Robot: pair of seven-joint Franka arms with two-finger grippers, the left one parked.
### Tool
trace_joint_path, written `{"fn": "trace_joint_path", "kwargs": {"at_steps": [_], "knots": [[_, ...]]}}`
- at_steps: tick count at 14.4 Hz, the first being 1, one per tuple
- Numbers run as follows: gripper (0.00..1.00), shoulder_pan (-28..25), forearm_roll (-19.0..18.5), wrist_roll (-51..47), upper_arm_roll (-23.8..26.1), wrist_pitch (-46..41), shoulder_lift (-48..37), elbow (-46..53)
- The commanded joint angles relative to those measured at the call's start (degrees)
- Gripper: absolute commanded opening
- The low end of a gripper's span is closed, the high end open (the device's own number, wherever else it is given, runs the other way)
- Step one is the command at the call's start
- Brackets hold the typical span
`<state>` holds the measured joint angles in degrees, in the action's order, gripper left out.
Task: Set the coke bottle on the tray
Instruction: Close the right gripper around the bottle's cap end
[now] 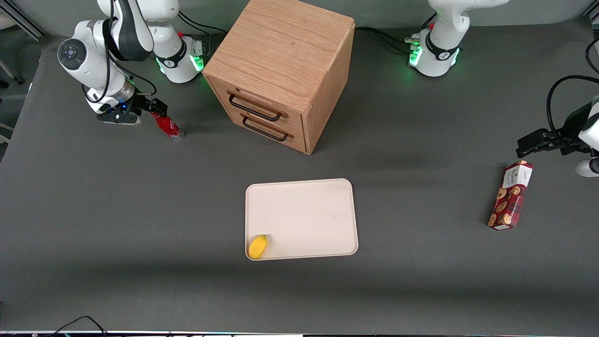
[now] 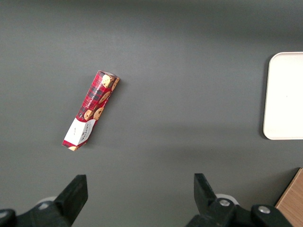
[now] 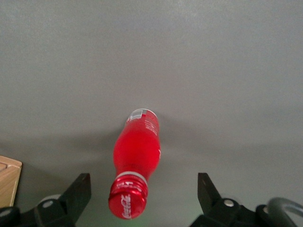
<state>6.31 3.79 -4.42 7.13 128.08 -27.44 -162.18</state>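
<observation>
The coke bottle (image 1: 168,126) is slim and red with a red cap and a clear base. It stands on the grey table toward the working arm's end, beside the wooden cabinet. My right gripper (image 1: 156,111) is at the bottle's cap, open. In the right wrist view the bottle (image 3: 138,146) has its cap between the two spread fingers of the gripper (image 3: 143,190), which do not touch it. The cream-beige tray (image 1: 309,210) lies flat mid-table, nearer the front camera than the cabinet and well away from the bottle. Its edge also shows in the left wrist view (image 2: 286,94).
A wooden two-drawer cabinet (image 1: 281,70) stands between the arm bases; its corner shows in the right wrist view (image 3: 9,179). A small yellow object (image 1: 258,246) lies in a tray corner. A red cookie box (image 1: 510,194) lies toward the parked arm's end, also in the left wrist view (image 2: 92,111).
</observation>
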Motion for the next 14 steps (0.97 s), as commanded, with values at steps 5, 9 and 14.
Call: {"fn": "trace_joint_path", "kwargs": {"at_steps": [5,9,14], "knots": [[0.49,0.5,1.6,0.4,1.2,1.5,-1.2,-1.6],[0.21,0.3,1.7,-1.3,1.7,1.1,-1.2,-1.6],[0.04,0.4,1.6,-0.8,4.7,-10.2,-0.9,9.7]]}}
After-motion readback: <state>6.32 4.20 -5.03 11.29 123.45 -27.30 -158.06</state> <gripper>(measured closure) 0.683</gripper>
